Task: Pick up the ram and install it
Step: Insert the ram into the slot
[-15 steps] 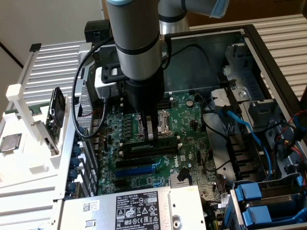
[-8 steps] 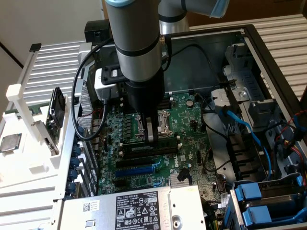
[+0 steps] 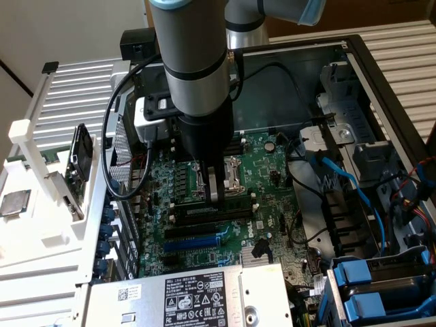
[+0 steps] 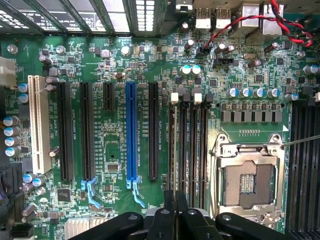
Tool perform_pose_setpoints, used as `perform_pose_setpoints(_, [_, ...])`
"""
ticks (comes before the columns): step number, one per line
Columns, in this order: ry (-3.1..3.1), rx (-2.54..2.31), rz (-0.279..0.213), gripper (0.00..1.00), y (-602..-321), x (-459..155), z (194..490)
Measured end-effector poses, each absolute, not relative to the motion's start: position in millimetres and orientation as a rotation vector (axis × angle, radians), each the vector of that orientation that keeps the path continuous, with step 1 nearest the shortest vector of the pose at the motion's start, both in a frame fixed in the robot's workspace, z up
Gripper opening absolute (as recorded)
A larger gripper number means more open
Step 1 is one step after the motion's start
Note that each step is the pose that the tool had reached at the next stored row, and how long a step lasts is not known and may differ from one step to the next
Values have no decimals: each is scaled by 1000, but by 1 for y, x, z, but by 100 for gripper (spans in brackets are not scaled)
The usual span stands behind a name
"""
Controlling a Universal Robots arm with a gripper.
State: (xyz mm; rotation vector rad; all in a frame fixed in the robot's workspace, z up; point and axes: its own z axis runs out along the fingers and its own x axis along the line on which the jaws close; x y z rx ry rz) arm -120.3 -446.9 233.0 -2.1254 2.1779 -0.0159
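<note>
The arm's gripper (image 3: 215,197) hangs low inside the open computer case (image 3: 381,61), near the middle of the exterior view. Its fingers are drawn close together at the ram (image 3: 216,182), a long dark green stick lying lengthwise along a memory slot. The stick's chips and label cannot be made out. In that view the empty processor socket (image 3: 233,178) lies just beside the gripper at 3 o'clock. The long black memory slots (image 3: 204,215) with white end clips lie right under it at 6 o'clock, and the ram stands in one of them. Further toward 6 o'clock come a blue slot (image 3: 194,240) and then a grey metal box (image 3: 191,296) with a black label. At 9 o'clock, outside the case, stands a white rack (image 3: 41,238) with a square silver chip (image 3: 15,203) lying on it. Blue cables (image 3: 354,184) run along the case at 3 o'clock. In the wrist view the black fingertips of the gripper (image 4: 175,220) sit nearly together over the ends of the memory slots (image 4: 187,150). The socket (image 4: 248,175) is on one side of those slots and the blue slot (image 4: 131,135) well off on the other. Red and black wires (image 4: 280,20) curl at the board's far edge.
</note>
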Motion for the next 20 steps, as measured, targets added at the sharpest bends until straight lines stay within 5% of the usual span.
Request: perform_pose_setpoints(20, [2176,-2124,-13,12,-448,-120,233])
